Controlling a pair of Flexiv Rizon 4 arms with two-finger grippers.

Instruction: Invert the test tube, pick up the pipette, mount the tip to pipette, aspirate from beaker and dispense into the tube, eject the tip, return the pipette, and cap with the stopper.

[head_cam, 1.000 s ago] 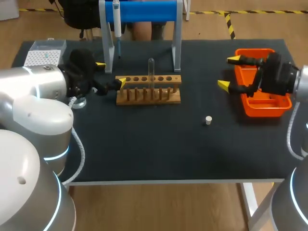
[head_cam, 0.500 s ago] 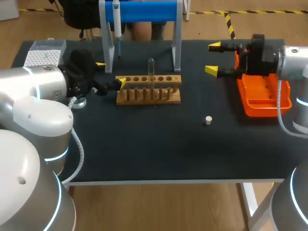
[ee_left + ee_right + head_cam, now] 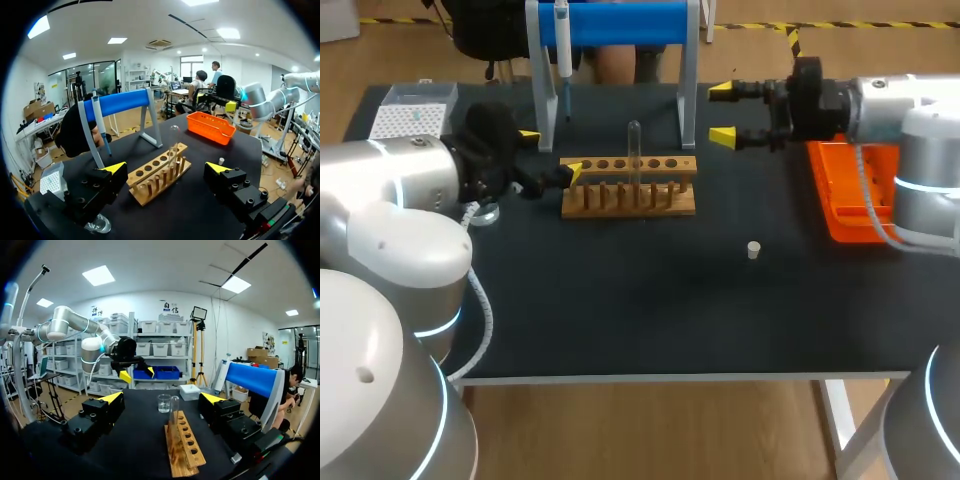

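Right end effector [image 3: 721, 114]: fingers apart, empty, off the right end of the light wooden peg-and-hole rack [image 3: 630, 190], pointing along it.

Clear glass test tube [image 3: 634, 150]: upright mid-rack, rounded end up.

Risks, as I judge them:
- An off-centre close tips the tube or drags the rack.
- A slanted lift binds the glass, and smooth glass may slip.
- The upright of the blue-barred stand [image 3: 688, 75] behind the rack's right end could catch a finger.
- Left end effector [image 3: 548, 152], fingers apart and empty at the rack's left end, crowds the space.
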